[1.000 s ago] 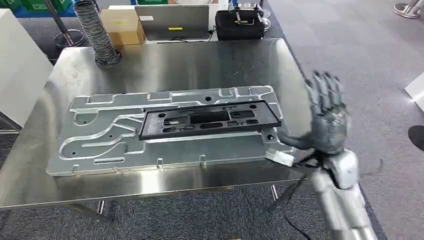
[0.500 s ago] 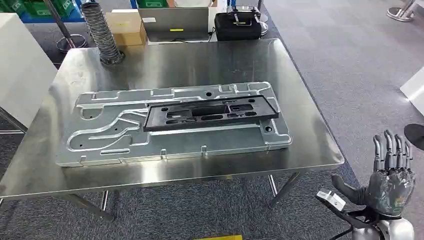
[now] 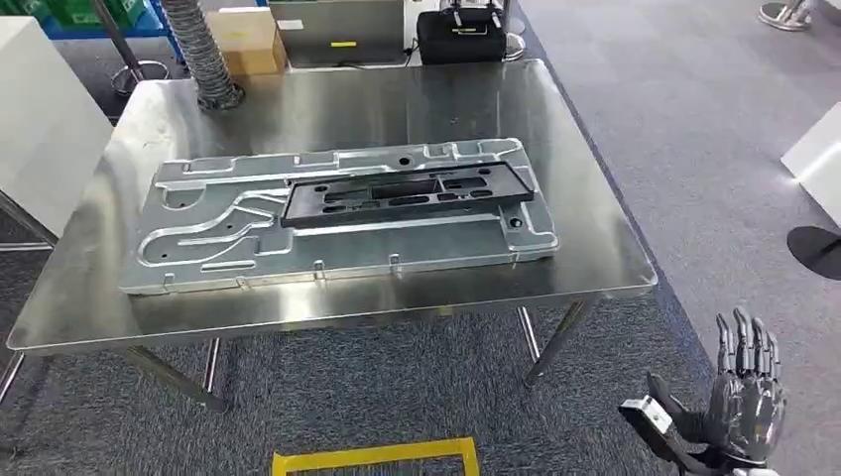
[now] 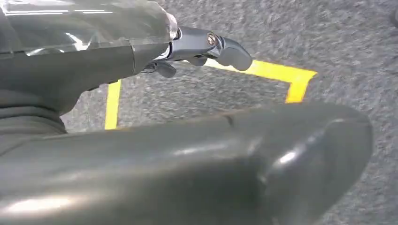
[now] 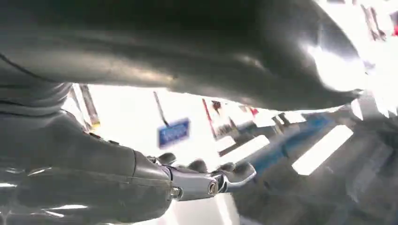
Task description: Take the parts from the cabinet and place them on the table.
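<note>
So the black plastic frame (image 3: 407, 196) is lying flat on the big machined aluminium plate (image 3: 337, 218), which sits on the steel table (image 3: 595, 248). Right hand (image 3: 746, 397) is off past the table's near right corner over the carpet, fingers straight and apart, holding nothing. Left hand (image 4: 197, 47) hangs over yellow floor tape (image 4: 277, 75); can't tell its grip.

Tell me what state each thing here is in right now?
Black frame: lying flat on the metal plate.
Metal plate: lying flat on the table.
Right robot hand: raised beside the table, fingers apart, holding nothing.
Left robot hand: hanging over the carpet, holding nothing.
Laptop: lid up, behind the table.
</note>
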Motion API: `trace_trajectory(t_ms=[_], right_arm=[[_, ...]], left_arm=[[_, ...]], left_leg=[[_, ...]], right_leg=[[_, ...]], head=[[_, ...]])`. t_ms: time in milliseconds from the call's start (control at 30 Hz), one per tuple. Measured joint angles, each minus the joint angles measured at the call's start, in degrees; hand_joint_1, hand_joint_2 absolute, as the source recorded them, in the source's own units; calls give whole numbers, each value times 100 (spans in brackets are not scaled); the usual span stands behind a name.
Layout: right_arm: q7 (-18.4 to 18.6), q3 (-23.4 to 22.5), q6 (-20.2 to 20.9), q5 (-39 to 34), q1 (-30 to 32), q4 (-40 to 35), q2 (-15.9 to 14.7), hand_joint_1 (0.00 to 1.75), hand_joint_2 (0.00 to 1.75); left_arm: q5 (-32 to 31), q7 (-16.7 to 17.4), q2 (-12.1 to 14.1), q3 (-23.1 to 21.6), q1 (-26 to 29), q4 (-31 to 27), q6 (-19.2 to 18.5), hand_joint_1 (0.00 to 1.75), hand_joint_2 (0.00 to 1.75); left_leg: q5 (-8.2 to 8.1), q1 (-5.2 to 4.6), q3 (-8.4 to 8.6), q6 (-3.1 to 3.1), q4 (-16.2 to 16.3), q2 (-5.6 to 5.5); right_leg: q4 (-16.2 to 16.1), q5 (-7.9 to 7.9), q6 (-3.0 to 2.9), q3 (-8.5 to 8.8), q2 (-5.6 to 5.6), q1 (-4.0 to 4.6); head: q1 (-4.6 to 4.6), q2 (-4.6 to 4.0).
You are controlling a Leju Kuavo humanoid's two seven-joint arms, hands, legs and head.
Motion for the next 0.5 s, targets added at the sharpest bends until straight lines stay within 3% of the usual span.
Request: trace_trajectory(t_ms=[33,67,100,133,167,200,233,267,300,333,367,400,500], right_arm=[[-94,-67,-15,-35,-33,212,24,0,0],[-152,-109,-24,-70,-58,382,28,0,0],[-176,-142,-33,-84,-77,537,39,0,0],[-176,-183,-20,-84,-96,700,54,0,0],[-133,-224,116,-109,-118,822,72,0,0],[-60,-295,304,-119,-165,981,85,0,0],[-16,-394,378,-92,-242,1226,92,0,0],[-14,-560,343,-27,-335,1657,83,0,0],[28,-746,286,44,-441,2056,30,0,0],[111,-923,233,142,-541,2701,-27,0,0],[206,-1143,201,217,-599,3317,-118,0,0],[314,-1325,207,275,-623,3823,-180,0,0],[1130,-1720,475,413,-653,4959,-251,0,0]], left_arm=[[0,7,0,0,-1,0,4,0,0],[2,11,-2,0,3,0,11,0,0],[2,13,-7,0,4,0,13,0,0],[-2,13,-9,0,-1,0,11,0,0],[-2,15,-11,0,-2,0,11,0,0],[-4,17,-11,0,2,0,6,0,0],[-13,17,-11,2,4,0,-6,0,0],[-22,11,-11,2,2,0,-18,0,0],[-31,2,-11,2,0,0,-26,0,0],[-44,-2,-11,2,-6,0,-31,0,0],[-50,-4,-13,0,-22,0,-35,0,0],[-59,-9,-18,0,-24,0,-35,0,0],[-109,11,-44,0,60,0,-22,0,0]], left_leg=[[-229,28,-57,-16,118,-12],[-593,29,-143,-30,372,-14],[-991,37,-247,-46,783,-12],[-1288,37,-333,-63,1201,-11],[-1442,37,-384,-78,1588,-10],[-1378,37,-351,-84,1799,-10],[-1156,36,-215,-79,1780,-10],[-893,36,25,-63,1552,-10],[-737,35,345,-38,1170,-12],[-767,30,735,-1,672,-18],[-1020,-3,1132,31,102,-26],[-1109,-17,1195,70,-119,-31],[-981,-15,1082,193,-118,-13]], right_leg=[[-14,74,-35,-64,-41,-5],[-9,135,-91,-145,-38,-6],[0,204,-96,-237,-38,3],[6,267,-104,-326,-41,12],[24,337,-104,-432,-43,20],[49,401,-102,-544,-43,26],[83,467,-91,-656,-39,29],[116,516,-75,-759,-38,30],[154,559,-56,-841,-37,32],[196,596,-29,-909,-37,32],[248,620,-1,-960,-52,55],[273,655,38,-968,-78,56],[223,826,140,-986,-85,60]], head=[[0,0],[0,0],[0,0],[0,0],[0,0],[0,0],[0,0],[0,0],[0,0],[0,0],[0,0],[0,0],[0,0]])
